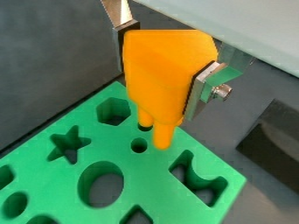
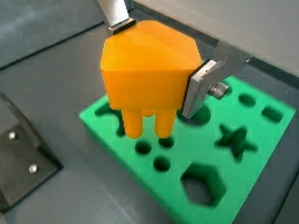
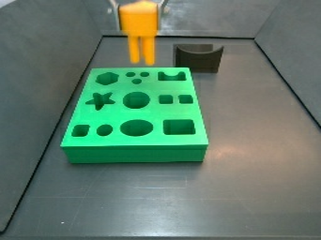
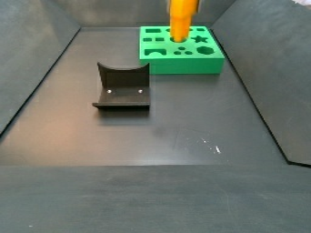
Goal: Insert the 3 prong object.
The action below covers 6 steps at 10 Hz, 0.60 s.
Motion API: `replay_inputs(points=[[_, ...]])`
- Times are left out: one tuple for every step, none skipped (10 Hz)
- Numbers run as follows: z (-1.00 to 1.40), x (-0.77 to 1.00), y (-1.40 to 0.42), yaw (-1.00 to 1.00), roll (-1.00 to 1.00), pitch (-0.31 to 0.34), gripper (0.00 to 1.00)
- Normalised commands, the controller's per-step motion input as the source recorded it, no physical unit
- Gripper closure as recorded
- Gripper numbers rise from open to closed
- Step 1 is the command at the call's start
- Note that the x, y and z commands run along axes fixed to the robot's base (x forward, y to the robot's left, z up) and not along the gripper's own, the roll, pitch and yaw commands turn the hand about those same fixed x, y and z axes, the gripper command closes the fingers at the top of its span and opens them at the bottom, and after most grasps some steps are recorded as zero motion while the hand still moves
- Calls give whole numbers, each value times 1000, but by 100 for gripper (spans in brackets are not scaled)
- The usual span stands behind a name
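Three small round holes in the green block sit under my load. My gripper is clenched on the 3 prong object, fingers flat against its blocky body, prongs hovering just above those holes. I judge it light, rigid, smooth plastic; that body is the sensible hold.
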Motion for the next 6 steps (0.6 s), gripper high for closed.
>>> replay_inputs(points=[[-466, -194, 43, -443, -6, -66, 100], [-357, -100, 0, -454, 0, -39, 100], [-251, -83, 0, -331, 0, -27, 100], [-214, -51, 0, -189, 0, -19, 100], [-211, 0, 0, -249, -4, -10, 100], [-103, 0, 0, -403, 0, 0, 100]])
